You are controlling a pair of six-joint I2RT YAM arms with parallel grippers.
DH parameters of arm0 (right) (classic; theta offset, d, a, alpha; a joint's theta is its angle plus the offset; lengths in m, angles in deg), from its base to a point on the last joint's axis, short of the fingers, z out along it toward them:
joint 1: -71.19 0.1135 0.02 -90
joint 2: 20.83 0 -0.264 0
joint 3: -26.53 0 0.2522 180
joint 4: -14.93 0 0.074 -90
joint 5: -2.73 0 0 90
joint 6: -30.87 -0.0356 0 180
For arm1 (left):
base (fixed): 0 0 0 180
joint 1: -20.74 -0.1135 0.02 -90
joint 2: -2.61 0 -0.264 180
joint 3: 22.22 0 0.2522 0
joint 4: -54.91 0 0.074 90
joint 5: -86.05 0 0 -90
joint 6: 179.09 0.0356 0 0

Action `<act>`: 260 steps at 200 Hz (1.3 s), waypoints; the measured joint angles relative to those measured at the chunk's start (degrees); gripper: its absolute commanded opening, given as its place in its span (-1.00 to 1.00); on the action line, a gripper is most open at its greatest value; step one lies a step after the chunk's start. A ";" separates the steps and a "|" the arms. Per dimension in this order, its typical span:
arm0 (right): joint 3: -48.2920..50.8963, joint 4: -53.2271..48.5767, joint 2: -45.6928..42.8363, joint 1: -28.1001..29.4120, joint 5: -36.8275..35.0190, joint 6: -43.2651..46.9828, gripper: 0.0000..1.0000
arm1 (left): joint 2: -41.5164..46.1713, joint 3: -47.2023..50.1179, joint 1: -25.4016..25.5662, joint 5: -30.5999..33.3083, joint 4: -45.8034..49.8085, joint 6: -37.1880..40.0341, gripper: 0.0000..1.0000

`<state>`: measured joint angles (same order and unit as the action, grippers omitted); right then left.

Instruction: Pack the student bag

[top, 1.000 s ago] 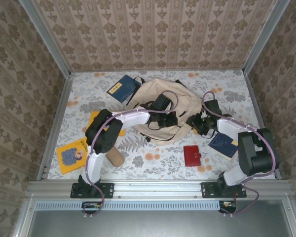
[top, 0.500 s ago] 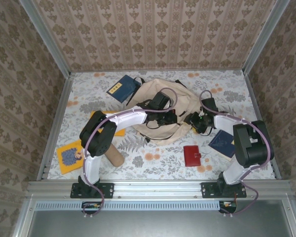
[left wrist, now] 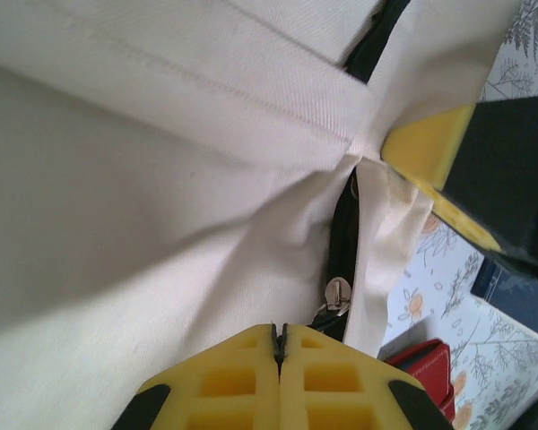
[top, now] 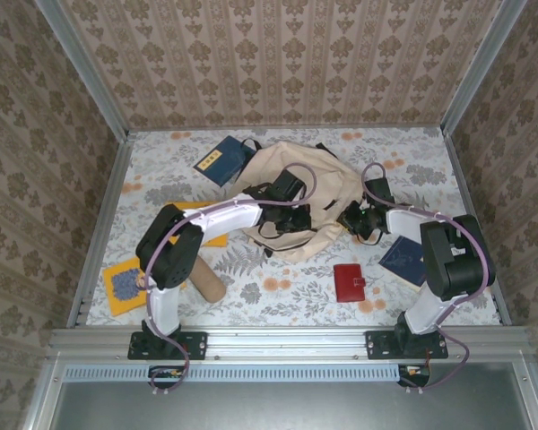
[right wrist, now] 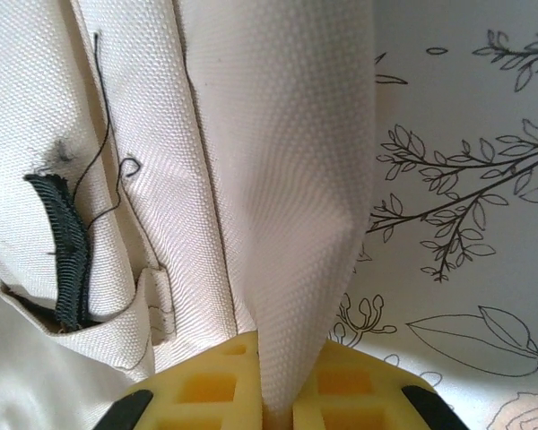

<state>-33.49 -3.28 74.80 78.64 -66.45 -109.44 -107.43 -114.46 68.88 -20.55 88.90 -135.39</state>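
Observation:
The student bag point(top: 327, 179), a big cream backpack with black straps, lies at the middle back of the table. My left gripper point(top: 291, 219) rests on its front. In the left wrist view, this gripper point(left wrist: 280, 330) is shut on the thin black zipper pull cord, just below the metal slider point(left wrist: 338, 291) on the dark zipper line. My right gripper point(top: 352, 218) is at the bag's right edge. In the right wrist view, its yellow pads point(right wrist: 206, 385) are shut on a raised fold of the bag's cream fabric point(right wrist: 287, 179). A frayed black strap end point(right wrist: 58, 242) shows to the left.
A blue book point(top: 222, 159) lies left of the bag, and another blue book point(top: 403, 260) under my right arm. A red wallet point(top: 349, 282) sits in front. A yellow book point(top: 125, 285), a tan cylindrical pouch point(top: 206, 282) and an orange item point(top: 217, 238) lie at left.
My right gripper has closed on the fold of bag fabric. Both grippers have shifted a little to the left, and the gap between them has widened slightly.

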 measured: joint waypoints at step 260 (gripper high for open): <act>11.47 -8.79 -27.28 14.34 -5.35 -15.54 0.34 | 19.43 15.06 -3.54 4.44 8.39 6.51 -1.00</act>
<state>-22.02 -12.06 47.53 92.97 -71.81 -124.98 -88.00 -99.40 65.34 -16.11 97.29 -128.88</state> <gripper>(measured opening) 0.693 0.045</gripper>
